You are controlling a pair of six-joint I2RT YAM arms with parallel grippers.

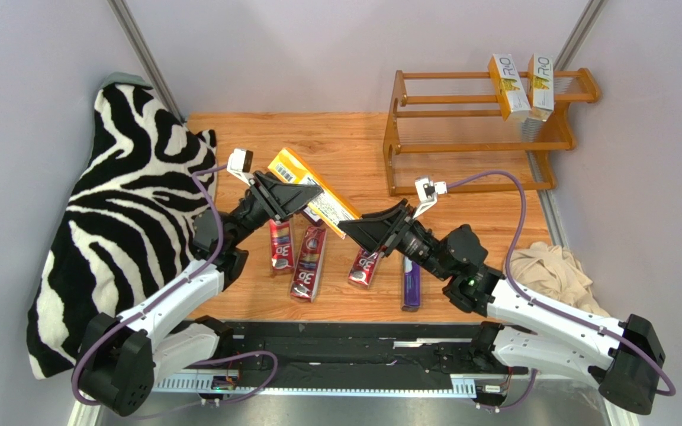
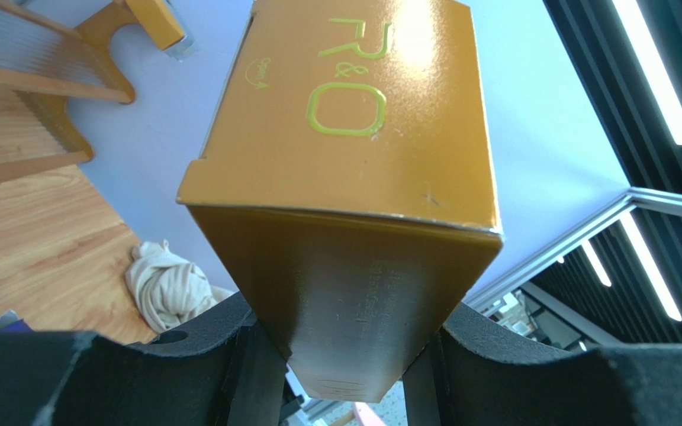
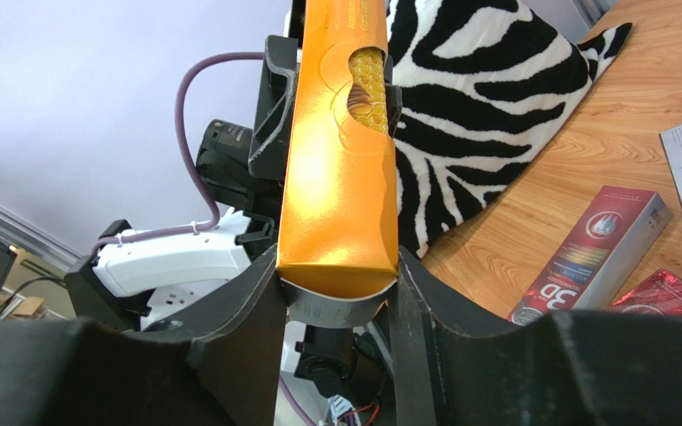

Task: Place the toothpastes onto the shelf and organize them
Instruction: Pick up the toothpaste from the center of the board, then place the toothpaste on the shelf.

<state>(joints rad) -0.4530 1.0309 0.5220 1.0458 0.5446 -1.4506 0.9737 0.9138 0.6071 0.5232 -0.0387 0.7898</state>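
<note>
1. A black-and-white zebra-striped cushion (image 1: 122, 204) lies at the left of the wooden surface (image 1: 345, 142).
2. Left gripper (image 1: 303, 197) and right gripper (image 1: 352, 226) clamp the middle and one end of one orange-yellow cardboard carton (image 1: 291, 168), near three red cartons (image 1: 309, 262).
3. The right arm (image 1: 460, 257) partly hides a purple carton (image 1: 411, 288).
4. An orange-brown wooden shelf (image 1: 478, 133) stands far right and carries two pale cartons (image 1: 521, 84).

Zebra-print cushion (image 1: 122, 222) at left — crumpled beige cloth (image 1: 554, 266) at right

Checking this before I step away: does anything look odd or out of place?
One orange-yellow carton is clamped at its middle and one end at once, by the left gripper and the right gripper, held slanted in the air. A crumpled beige cloth also lies near the shelf.
</note>
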